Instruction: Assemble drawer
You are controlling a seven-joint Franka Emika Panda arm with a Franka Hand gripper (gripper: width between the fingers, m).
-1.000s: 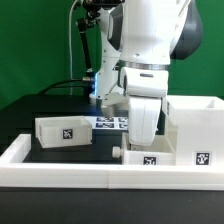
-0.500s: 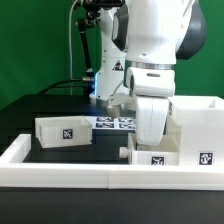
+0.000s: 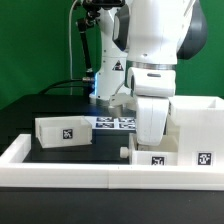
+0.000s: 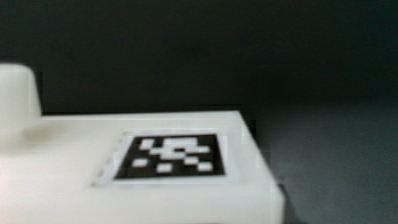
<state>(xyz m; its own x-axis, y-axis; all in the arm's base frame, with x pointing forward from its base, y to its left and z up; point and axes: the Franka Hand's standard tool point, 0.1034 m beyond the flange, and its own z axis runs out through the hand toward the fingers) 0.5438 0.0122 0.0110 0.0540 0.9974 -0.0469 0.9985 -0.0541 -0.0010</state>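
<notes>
The drawer's tall white housing point(image 3: 196, 125) stands at the exterior view's right, with a tag on its front. One small tagged tray point(image 3: 62, 130) sits at the left. A second tagged tray point(image 3: 150, 156) lies beside the housing, directly under my gripper point(image 3: 150, 138). The gripper's fingers reach down to this tray and are hidden by it and by the hand. The wrist view shows the tray's white front face with its tag point(image 4: 173, 157) very close, and no fingers.
The long low white border wall point(image 3: 90, 172) runs along the front. The marker board point(image 3: 115, 122) lies behind the trays. A black stand with cables point(image 3: 88, 50) rises at the back. The table surface is black.
The arm and the tray under it have shifted a little toward the exterior view's right, closer to the housing. The left tray has not moved.
</notes>
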